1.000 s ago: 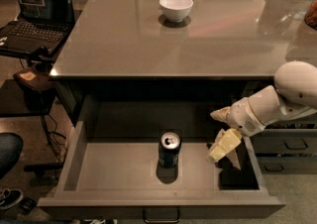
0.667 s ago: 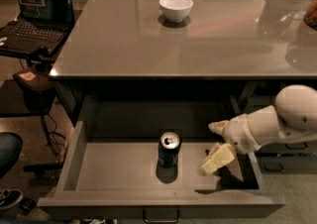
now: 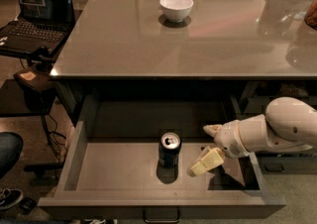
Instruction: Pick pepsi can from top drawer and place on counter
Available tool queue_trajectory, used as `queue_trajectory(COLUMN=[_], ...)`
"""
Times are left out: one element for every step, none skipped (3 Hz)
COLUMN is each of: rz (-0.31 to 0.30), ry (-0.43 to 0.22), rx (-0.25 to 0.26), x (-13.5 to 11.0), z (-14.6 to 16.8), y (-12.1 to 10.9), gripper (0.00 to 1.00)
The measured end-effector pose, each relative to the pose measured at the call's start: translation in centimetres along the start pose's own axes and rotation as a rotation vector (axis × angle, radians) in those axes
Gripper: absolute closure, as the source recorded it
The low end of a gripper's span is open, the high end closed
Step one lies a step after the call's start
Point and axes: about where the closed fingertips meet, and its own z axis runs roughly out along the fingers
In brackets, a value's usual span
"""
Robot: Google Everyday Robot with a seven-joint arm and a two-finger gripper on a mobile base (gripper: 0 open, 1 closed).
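The top drawer (image 3: pixel 115 169) stood pulled out below the front edge of the counter (image 3: pixel 124 44), with its flat grey floor and low side walls in full view and its dark pull handle (image 3: pixel 161 215) visible at the bottom of the front panel. The pepsi can (image 3: pixel 170 149) stood upright on the drawer floor, roughly midway across its width and nearer the front than the back, with its silver top and pull tab facing up. The can touched neither side wall. The gripper (image 3: pixel 198 149) was inside the drawer, just to the right of the can and at about the can's height. Its jaws were spread wide, with nothing held between them. One of the pale fingers (image 3: pixel 207 161) angled down toward the drawer floor near the base of the can, while the other pointed left at a higher level, behind and to the right of the can. Neither finger touched the can; a narrow gap showed between the lower fingertip and the can's side. The white arm (image 3: pixel 277 130) entered from the right edge of the view, crossing above the drawer's right wall. On the counter, a white bowl (image 3: pixel 176 7) sat upright toward the far side, well apart from the drawer. A laptop (image 3: pixel 33 12) stood open on a dark side table (image 3: pixel 15 52) to the left of the counter
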Motion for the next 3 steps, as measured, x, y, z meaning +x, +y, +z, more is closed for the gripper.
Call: queue_trajectory(rz=[0.0, 0.06, 0.06], ry=[0.0, -0.064, -0.064], rx=[-0.002, 0.021, 0.021], x=[0.0, 0.1, 0.1], z=[0.0, 1.4, 1.4], y=[0.1, 0.0, 0.0], gripper=[0.0, 0.0, 0.0])
